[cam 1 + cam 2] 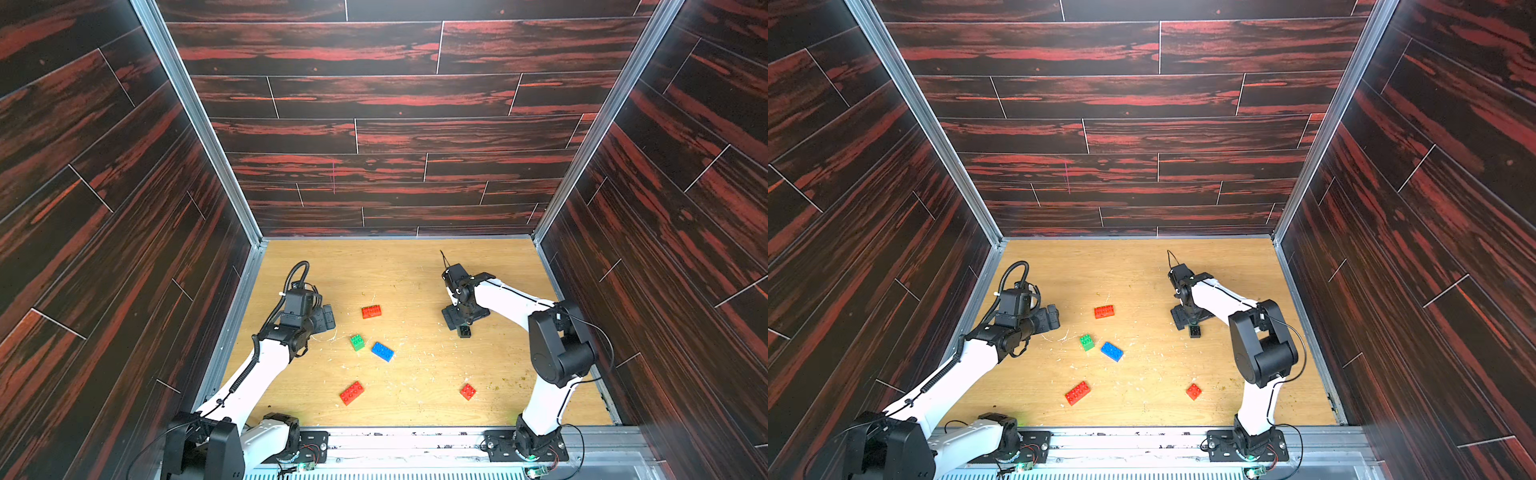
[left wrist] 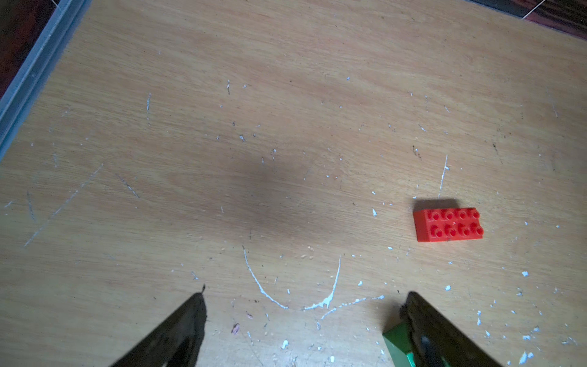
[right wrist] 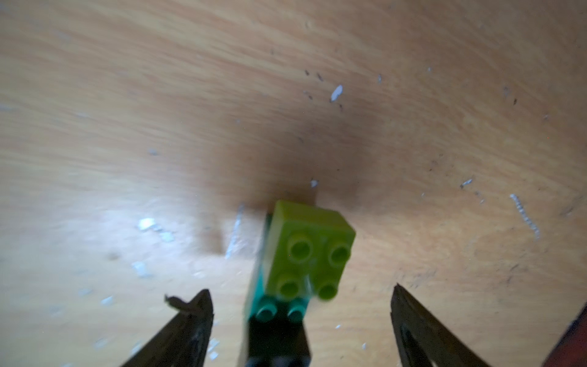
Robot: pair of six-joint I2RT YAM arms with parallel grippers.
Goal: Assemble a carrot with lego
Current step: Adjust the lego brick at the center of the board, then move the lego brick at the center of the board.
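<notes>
While both arms hang over the table [image 1: 374, 266], both top views show the lego [image 1: 1112, 351] loose across its middle: a far red brick [image 1: 371, 311], a green brick [image 1: 357, 342] and blue brick [image 1: 382, 351] close together nearer, then a near red brick [image 1: 351, 392] and a small red brick [image 1: 468, 391]. The left gripper [image 1: 328, 319] hovers left of them; the right gripper [image 1: 462, 321] points down at the carrot [image 1: 464, 331] on the right side, where only its black brick [image 1: 1195, 331] peeks out. From the left wrist, the jaws stand spread over bare wood, gripping nothing, with the far red brick off to one side and the green brick's corner just behind one finger [image 2: 438, 330], so I'd say that arm is on its way to a brick. From the right wrist, the carrot is a lime brick [image 3: 309, 251] on a teal brick [image 3: 266, 310] on the black brick, standing free between wide-spread jaws that touch neither side; I'd judge it stands there as the base the loose bricks must join.
</notes>
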